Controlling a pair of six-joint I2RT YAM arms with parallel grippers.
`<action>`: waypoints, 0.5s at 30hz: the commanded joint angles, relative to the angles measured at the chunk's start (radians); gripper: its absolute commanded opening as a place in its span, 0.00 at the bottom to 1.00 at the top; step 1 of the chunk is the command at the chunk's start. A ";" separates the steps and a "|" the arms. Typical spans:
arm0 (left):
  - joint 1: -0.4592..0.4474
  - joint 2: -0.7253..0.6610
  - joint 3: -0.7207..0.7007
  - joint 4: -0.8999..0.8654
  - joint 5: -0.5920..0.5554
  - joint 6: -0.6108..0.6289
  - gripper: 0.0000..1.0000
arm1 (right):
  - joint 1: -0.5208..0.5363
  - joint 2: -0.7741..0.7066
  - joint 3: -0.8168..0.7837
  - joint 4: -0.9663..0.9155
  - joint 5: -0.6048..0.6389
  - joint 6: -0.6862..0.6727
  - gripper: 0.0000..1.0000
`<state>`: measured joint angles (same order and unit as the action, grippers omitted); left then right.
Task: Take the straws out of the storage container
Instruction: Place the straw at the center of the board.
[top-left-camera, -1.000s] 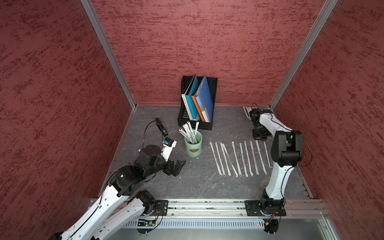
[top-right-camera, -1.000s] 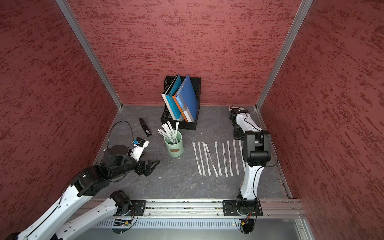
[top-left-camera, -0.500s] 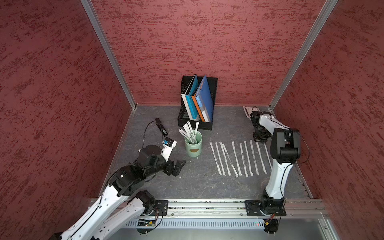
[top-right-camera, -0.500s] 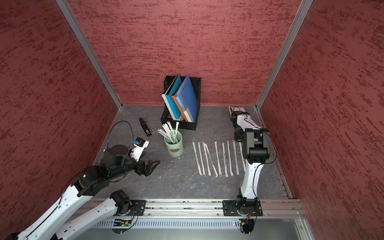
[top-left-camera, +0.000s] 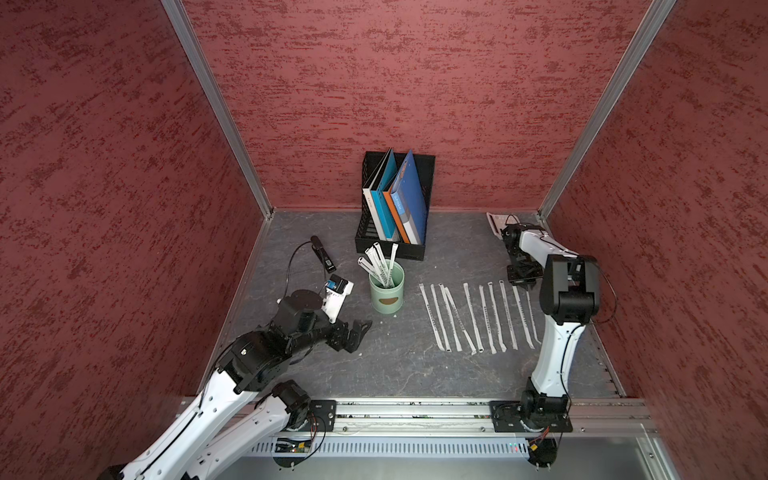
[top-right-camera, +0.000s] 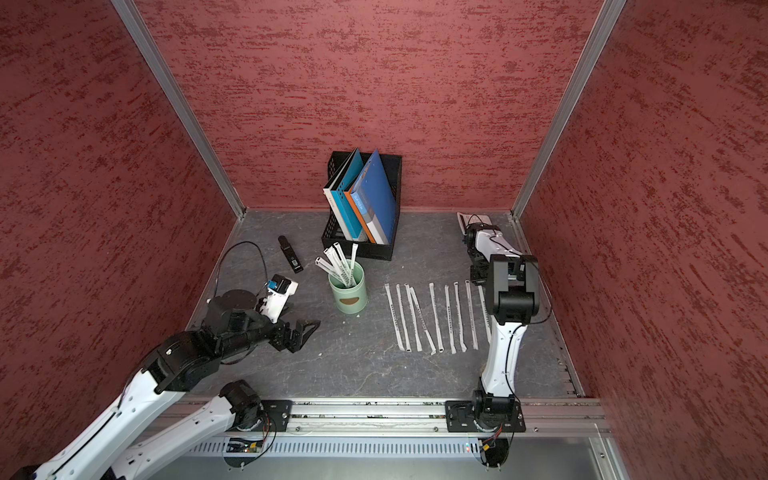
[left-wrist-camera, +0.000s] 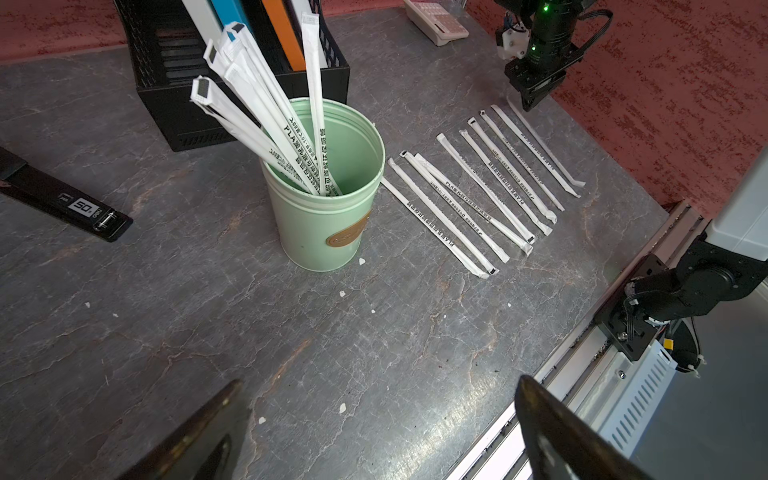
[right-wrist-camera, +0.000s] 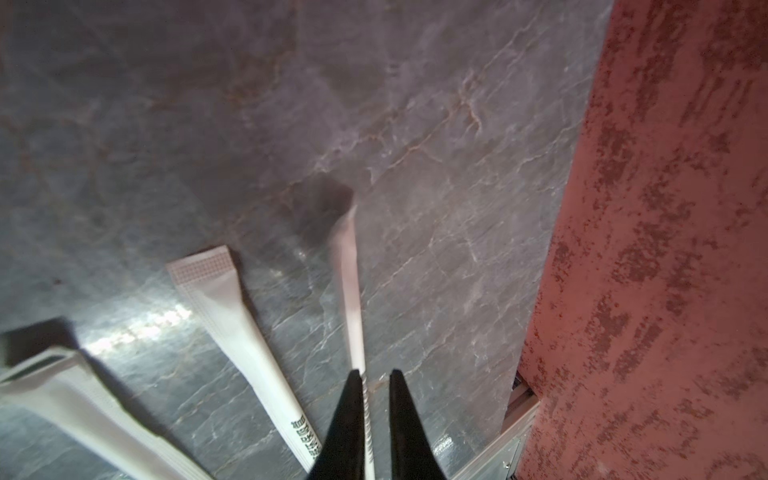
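— Where are your straws right now?

— A handful of straws (left-wrist-camera: 266, 116) lean in the storage container (left-wrist-camera: 307, 224). That is the mint cup, upright on the table (top-left-camera: 395, 374) just in front of the black file rack (top-left-camera: 415, 251). The laid-out straws (left-wrist-camera: 436, 220) lie flat in a row beside the cup, on your right arm's side. They are roughly parallel, and two of them cross.

— And the right gripper?

— Your right gripper (right-wrist-camera: 374, 372) sits low over the back end of the last straw (right-wrist-camera: 349, 282), the one nearest the right wall. Its jaws are parted only a crack. The straw runs between them against one finger, with a gap on the other side, so it isn't pinched.

— The left?

— Your left gripper (left-wrist-camera: 380, 380) is spread wide and empty. It is near the cup's front-left but apart from it. Behind it lies a black bar-shaped device (top-left-camera: 324, 253), and a calculator (left-wrist-camera: 436, 25) sits in the back right corner.
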<state>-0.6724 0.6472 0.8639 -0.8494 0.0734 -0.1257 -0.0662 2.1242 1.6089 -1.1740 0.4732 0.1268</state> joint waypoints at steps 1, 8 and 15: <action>0.002 -0.008 0.008 0.006 0.011 -0.002 1.00 | -0.010 0.008 0.026 0.011 -0.013 0.010 0.13; 0.002 -0.008 0.007 0.008 0.010 -0.003 1.00 | -0.009 -0.045 0.029 0.005 -0.023 0.034 0.14; 0.004 -0.003 0.008 0.009 0.012 -0.002 1.00 | 0.120 -0.356 -0.072 0.095 -0.190 0.058 0.18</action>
<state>-0.6724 0.6476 0.8639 -0.8494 0.0738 -0.1257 -0.0257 1.9106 1.5574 -1.1263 0.3710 0.1570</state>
